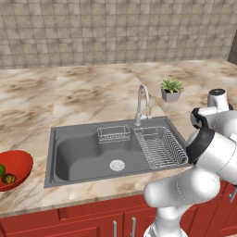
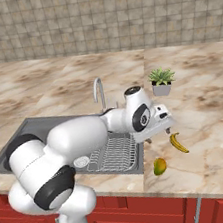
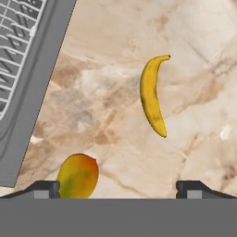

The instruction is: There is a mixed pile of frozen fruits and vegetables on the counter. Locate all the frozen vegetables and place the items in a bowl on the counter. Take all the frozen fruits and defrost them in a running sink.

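Note:
A yellow banana (image 2: 178, 142) (image 3: 152, 95) and a yellow-green oval fruit with an orange blush (image 2: 160, 166) (image 3: 77, 177) lie on the marble counter (image 2: 208, 134) just right of the sink (image 1: 83, 152) (image 2: 17, 143). My gripper (image 2: 159, 132) (image 3: 118, 189) hovers above them, open and holding nothing. In the hand view the banana lies ahead between the fingertips (image 3: 46, 189) and the oval fruit sits by the left tip. The red bowl (image 1: 18, 162) stands at the counter's far left and holds a bright green piece (image 1: 1, 169) and a darker green piece (image 1: 9, 178).
A curved chrome tap (image 1: 142, 104) (image 2: 99, 92) rises behind the sink. Wire racks (image 1: 159, 148) (image 2: 115, 156) sit in the basin's right side. A small potted plant (image 1: 171, 90) (image 2: 161, 81) stands behind the fruits. The counter's front edge is close to the oval fruit.

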